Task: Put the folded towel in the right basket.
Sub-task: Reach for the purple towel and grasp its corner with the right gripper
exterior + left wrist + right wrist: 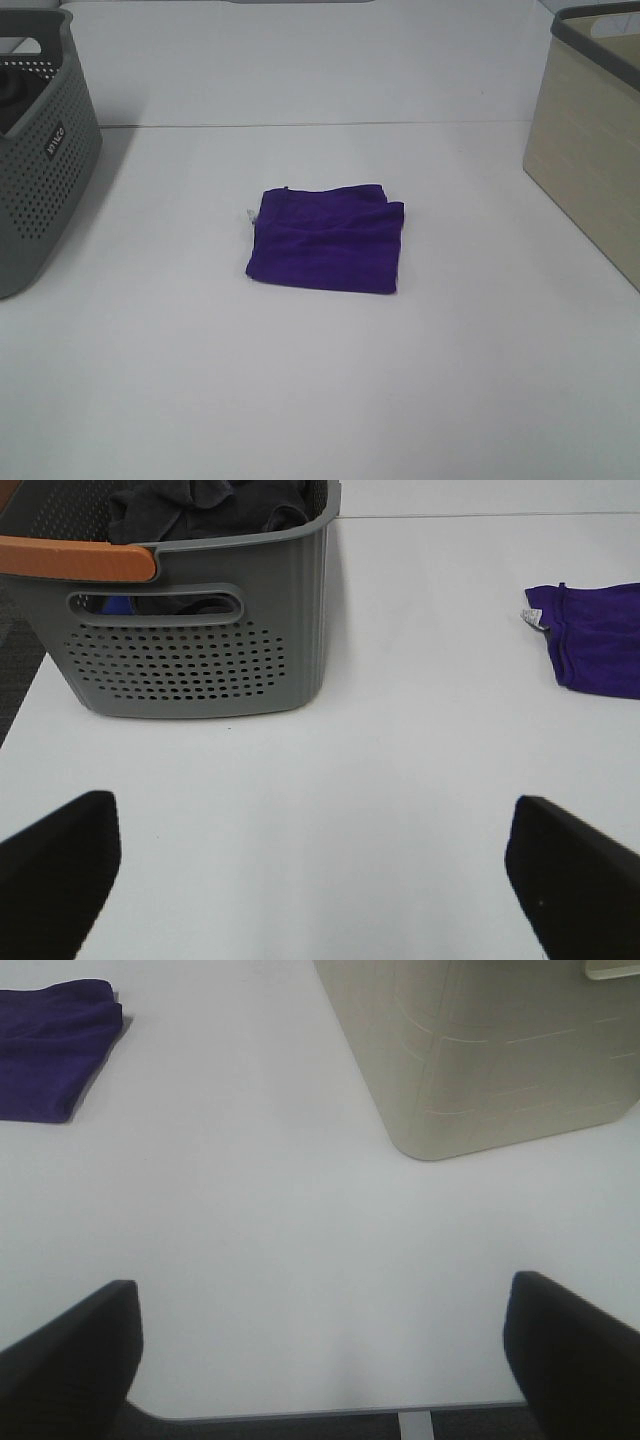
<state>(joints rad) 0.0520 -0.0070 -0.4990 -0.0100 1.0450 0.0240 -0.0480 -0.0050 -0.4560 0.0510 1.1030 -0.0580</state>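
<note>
A folded purple towel (326, 239) lies flat in the middle of the white table; its edge also shows in the left wrist view (595, 638) and in the right wrist view (55, 1048). The beige right basket (590, 140) stands at the table's right side and shows in the right wrist view (490, 1050). My left gripper (315, 880) is open and empty above bare table, well short of the towel. My right gripper (320, 1360) is open and empty near the table's front edge, between towel and basket. Neither gripper shows in the exterior high view.
A grey perforated basket (40, 150) with an orange handle (75, 558) stands at the left, holding dark clothes (205, 505). The table's front edge (330, 1412) lies close under my right gripper.
</note>
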